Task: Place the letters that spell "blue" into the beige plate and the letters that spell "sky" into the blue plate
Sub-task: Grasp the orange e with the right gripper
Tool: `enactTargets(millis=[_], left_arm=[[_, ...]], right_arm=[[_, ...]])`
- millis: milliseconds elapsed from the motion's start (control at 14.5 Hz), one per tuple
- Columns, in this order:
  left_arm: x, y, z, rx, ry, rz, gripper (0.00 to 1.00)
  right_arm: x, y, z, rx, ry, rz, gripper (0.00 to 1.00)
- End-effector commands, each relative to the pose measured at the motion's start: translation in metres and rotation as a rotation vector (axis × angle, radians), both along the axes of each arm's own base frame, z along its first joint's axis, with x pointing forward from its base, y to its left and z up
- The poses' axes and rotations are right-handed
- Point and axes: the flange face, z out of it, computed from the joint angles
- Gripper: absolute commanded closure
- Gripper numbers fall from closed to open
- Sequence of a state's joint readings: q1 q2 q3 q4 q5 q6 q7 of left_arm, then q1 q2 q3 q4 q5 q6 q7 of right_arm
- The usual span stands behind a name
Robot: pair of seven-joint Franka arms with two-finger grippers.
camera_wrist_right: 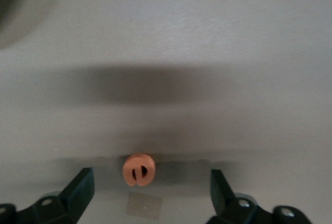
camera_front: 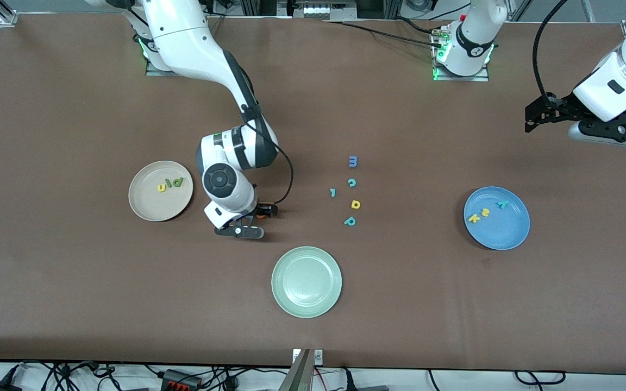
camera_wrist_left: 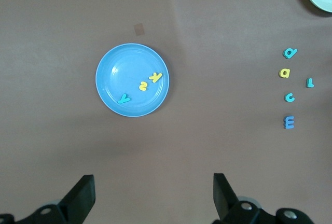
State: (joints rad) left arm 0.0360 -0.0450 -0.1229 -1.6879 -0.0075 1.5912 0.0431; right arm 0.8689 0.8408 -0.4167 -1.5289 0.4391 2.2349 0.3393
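The beige plate holds the yellow u, the dark green bar and the green stemmed letter. The orange e lies on the table between the open fingers of my right gripper, which is down at the table beside the beige plate. The blue plate carries the yellow k, yellow s and teal y. My left gripper waits open and empty, high over the left arm's end of the table.
Loose letters lie mid-table: a blue m, teal c, small teal bar, yellow stemmed letter and teal p. A pale green plate sits nearer the front camera. A small square patch marks the cloth by the e.
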Motion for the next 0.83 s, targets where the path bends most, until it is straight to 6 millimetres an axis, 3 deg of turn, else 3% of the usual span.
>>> enactTargets(millis=[0,277,622,760], left_arm=[[0.002,0.001,0.003,-0.002,-0.003,-0.011,0.00],[0.002,0.001,0.003,-0.002,-0.003,-0.011,0.00],[0.010,-0.001,0.006,-0.006,-0.012,-0.016,0.00],[0.016,-0.003,0.006,-0.008,-0.015,-0.019,0.00]], right_arm=[[0.003,0.012,-0.006,-0.016,-0.033,0.027,0.17],[-0.002,0.018,-0.005,-0.019,-0.023,0.043,0.43],[-0.002,0.017,-0.007,-0.019,-0.020,0.050,0.59],[0.000,0.014,-0.008,-0.018,-0.020,0.045,0.70]])
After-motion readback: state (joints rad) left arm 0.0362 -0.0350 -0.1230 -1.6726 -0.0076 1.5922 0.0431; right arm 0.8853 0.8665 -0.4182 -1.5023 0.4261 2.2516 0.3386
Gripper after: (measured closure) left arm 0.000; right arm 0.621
